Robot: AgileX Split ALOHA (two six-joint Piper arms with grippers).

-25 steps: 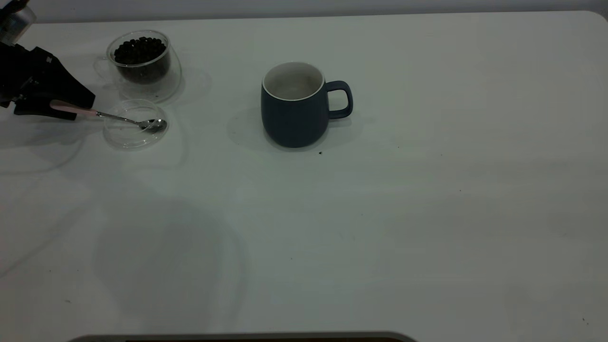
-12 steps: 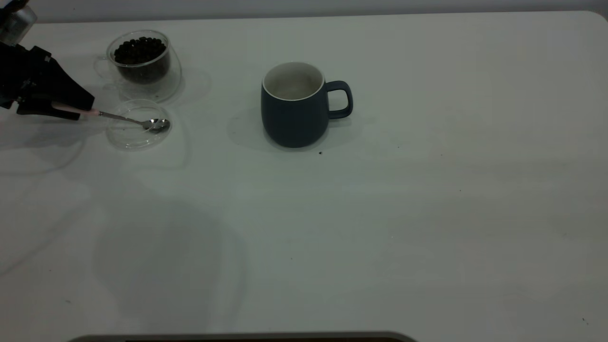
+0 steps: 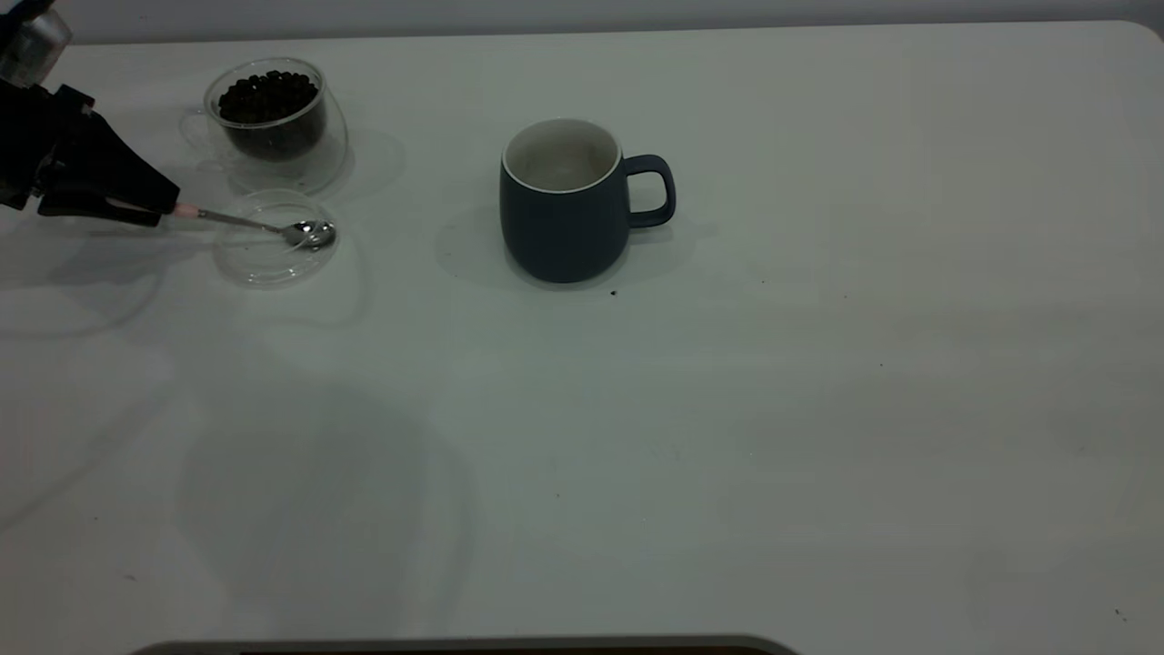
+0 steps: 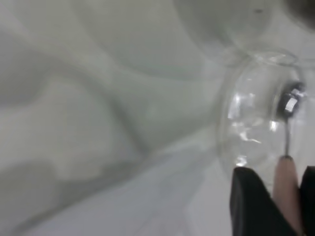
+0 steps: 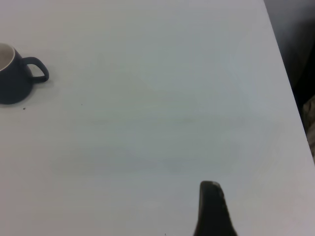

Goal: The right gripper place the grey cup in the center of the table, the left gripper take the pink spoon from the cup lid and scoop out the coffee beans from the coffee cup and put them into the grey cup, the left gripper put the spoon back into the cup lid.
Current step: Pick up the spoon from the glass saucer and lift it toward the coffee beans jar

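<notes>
At the far left of the table [image 3: 727, 455], my left gripper [image 3: 168, 209] is closing on the pink spoon [image 3: 250, 224], hiding almost all of the handle. The silver bowl lies in the clear cup lid [image 3: 264, 262], near the rim on the grey cup's side. In the left wrist view the pink spoon's handle [image 4: 288, 191] sits between the left gripper's [image 4: 276, 172] black fingers, with the cup lid [image 4: 251, 123] ahead. The coffee cup [image 3: 305, 159], full of coffee beans [image 3: 268, 95], stands just behind the lid. The grey cup [image 3: 564, 218] stands upright mid-table, handle to the right. My right gripper [image 5: 210, 196] hovers far from the grey cup [image 5: 12, 73].
The table's rounded far right corner [image 3: 1141, 32] and its edge [image 5: 285, 73] bound the work area. White tabletop stretches between the grey cup and the near edge, marked by a few dark specks [image 3: 613, 293].
My left gripper has slid along the spoon handle toward the lid, covering most of the pink part. The spoon and the lid have shifted slightly to the right.
</notes>
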